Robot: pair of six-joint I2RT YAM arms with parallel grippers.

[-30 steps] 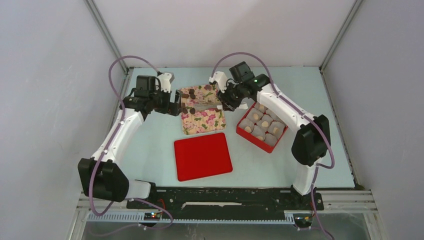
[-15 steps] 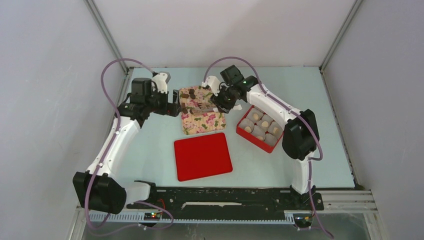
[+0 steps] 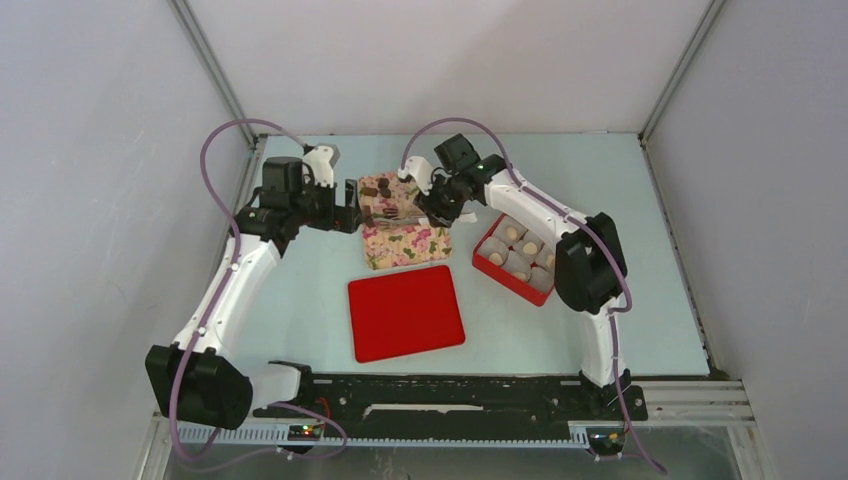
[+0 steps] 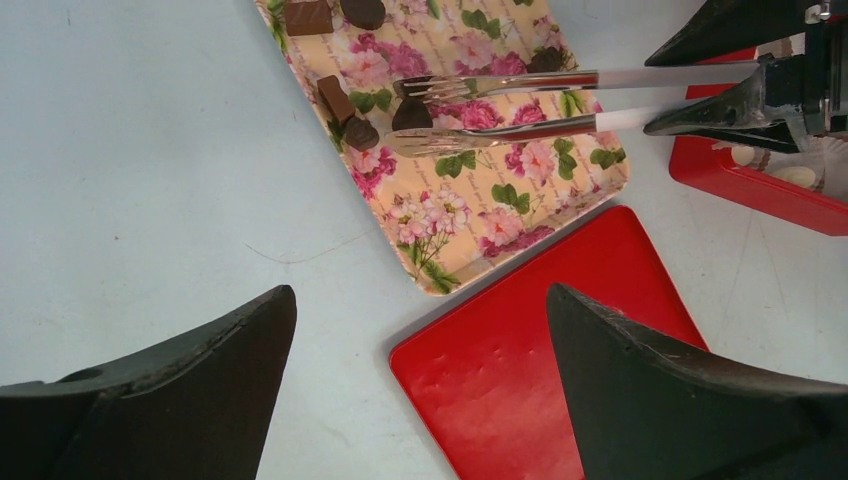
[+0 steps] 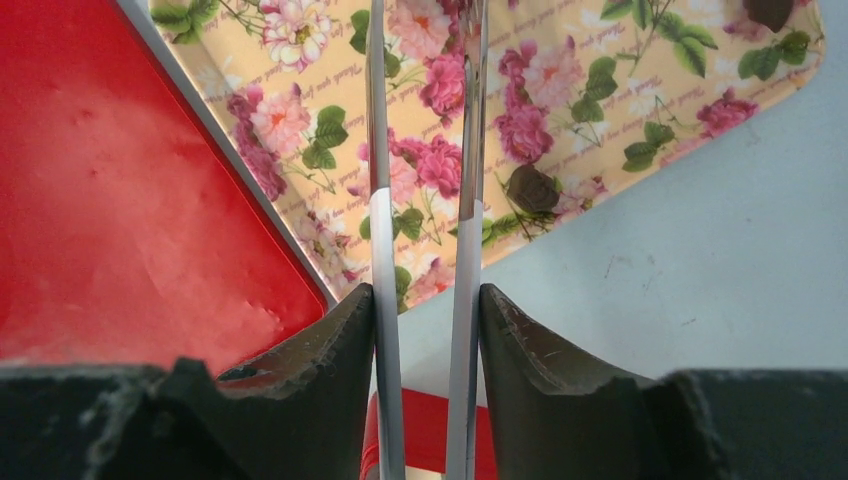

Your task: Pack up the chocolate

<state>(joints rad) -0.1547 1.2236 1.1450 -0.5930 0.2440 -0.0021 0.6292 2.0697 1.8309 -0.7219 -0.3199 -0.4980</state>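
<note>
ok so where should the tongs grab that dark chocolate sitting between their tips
Pinch the chocolate low across its two sides, one tip of the tongs on each. It is a small low lump lying flat on the tray, already between the tips, so probably just close in from the box side; other pieces lie just past it, so don't slide further.

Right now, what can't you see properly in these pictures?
- Right wrist view: the tongs run off the top edge, hiding their tips.
- Top view: the chocolate on the floral tray is too small to count; the right gripper covers part of the tray.
- Left wrist view: the red box is cut by the right edge and partly behind the right gripper, so what's inside can't be counted.
</note>
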